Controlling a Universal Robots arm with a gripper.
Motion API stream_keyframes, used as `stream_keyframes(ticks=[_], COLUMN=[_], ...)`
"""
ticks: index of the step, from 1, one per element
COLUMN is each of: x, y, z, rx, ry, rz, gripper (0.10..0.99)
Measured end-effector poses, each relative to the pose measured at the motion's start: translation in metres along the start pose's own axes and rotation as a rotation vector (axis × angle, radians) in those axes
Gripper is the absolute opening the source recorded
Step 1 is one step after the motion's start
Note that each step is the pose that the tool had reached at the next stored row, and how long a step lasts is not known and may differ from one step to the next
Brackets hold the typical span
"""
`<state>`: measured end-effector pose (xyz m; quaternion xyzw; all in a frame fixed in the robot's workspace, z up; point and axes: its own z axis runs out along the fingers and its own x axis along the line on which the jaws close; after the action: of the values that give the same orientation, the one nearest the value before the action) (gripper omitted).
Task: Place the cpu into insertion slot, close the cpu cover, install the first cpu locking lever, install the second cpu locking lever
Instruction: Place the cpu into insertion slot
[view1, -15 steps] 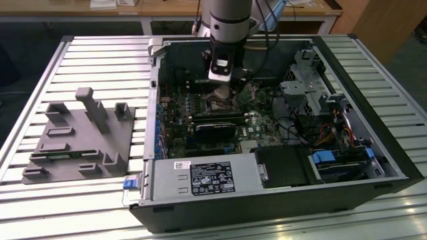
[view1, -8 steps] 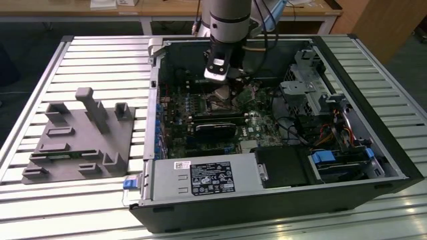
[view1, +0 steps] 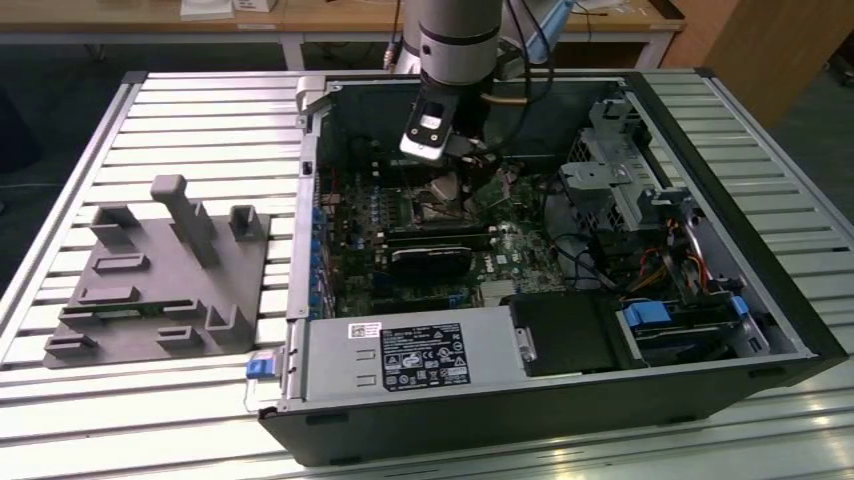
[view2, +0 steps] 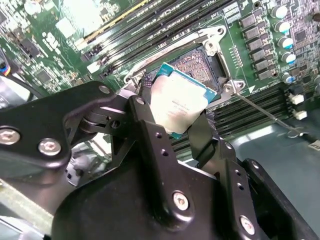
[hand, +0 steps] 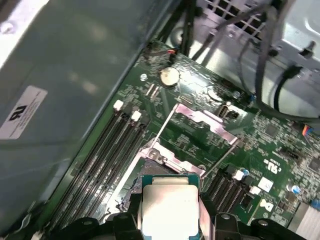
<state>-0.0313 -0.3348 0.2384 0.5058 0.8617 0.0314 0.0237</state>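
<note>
My gripper (view2: 175, 116) is shut on the cpu (view2: 182, 97), a small square chip with a silvery top and a teal edge. I hold it tilted, just above the insertion slot (view2: 196, 64). The slot's dark centre lies bare inside its silvery frame. In the first wrist view the cpu (hand: 167, 206) sits between my fingertips, and the silvery cpu cover (hand: 202, 119) stands swung back beyond the slot. Two thin locking levers (hand: 161, 131) (hand: 220, 156) stick up, released. In the exterior view my gripper (view1: 454, 170) hangs inside the open computer case over the motherboard (view1: 400, 230).
Long black memory slots (view2: 150, 25) flank the socket on both sides. A grey labelled power-supply box (view1: 407, 355) fills the case's near side. A drive cage and cables (view1: 627, 190) stand on the exterior view's right. A grey fixture block (view1: 160, 275) lies on the slatted table outside the case.
</note>
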Motion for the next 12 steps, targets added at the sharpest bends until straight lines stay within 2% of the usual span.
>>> stream_keyframes(ticks=[12], x=[0.0], y=[0.0], z=[0.0002], rx=[0.007], ry=[-0.0277], rz=[0.144], gripper=[0.533])
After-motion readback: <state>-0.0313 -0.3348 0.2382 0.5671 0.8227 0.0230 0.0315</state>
